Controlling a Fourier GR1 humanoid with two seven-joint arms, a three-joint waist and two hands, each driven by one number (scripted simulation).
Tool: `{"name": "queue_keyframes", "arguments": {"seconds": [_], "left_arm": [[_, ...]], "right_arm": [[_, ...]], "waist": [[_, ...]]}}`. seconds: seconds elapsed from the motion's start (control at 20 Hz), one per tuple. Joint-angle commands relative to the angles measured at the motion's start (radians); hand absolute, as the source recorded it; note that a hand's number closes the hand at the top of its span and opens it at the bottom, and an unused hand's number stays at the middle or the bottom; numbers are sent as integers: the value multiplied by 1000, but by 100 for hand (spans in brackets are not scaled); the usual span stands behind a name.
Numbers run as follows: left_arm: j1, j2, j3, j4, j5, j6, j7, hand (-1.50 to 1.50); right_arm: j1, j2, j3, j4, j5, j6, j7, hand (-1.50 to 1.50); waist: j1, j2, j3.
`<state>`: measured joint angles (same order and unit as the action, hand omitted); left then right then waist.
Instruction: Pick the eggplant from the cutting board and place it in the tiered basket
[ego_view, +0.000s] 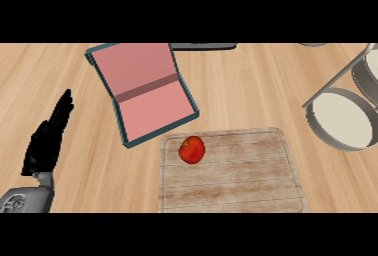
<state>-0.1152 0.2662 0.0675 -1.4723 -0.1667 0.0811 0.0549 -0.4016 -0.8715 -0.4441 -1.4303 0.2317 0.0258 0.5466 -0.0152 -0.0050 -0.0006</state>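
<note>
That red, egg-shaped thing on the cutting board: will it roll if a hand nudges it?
Probably. The red vegetable is rounded and lies free on the flat cutting board, so a nudge may roll it. Its skin looks smooth and glossy, perhaps slippery. It looks small, likely light.

steep head view over counter (258, 80)

We see a red vegetable (192, 149) on the cutting board (244, 185), near its far-left corner. An open folder (144, 90) lies behind-left of the board; the tiered basket (343, 117) sits right.
</note>
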Motion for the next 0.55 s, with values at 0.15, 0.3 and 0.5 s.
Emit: {"name": "queue_keyframes", "arguments": {"seconds": [0.15, 0.3, 0.5], "left_arm": [[27, 47, 52, -49, 28, -31, 28, 0], [33, 19, 32, -55, 14, -20, 35, 0], [23, 16, 42, -13, 14, -20, 3, 0]], "right_arm": [[234, -75, -312, -14, -222, 204, -54, -150], [372, -33, -441, -60, -269, 262, -148, -150], [475, 23, -599, 43, -330, 349, -337, -150]], "waist": [[-16, -4, 1], [-15, -3, 1], [-21, -1, 2]]}}
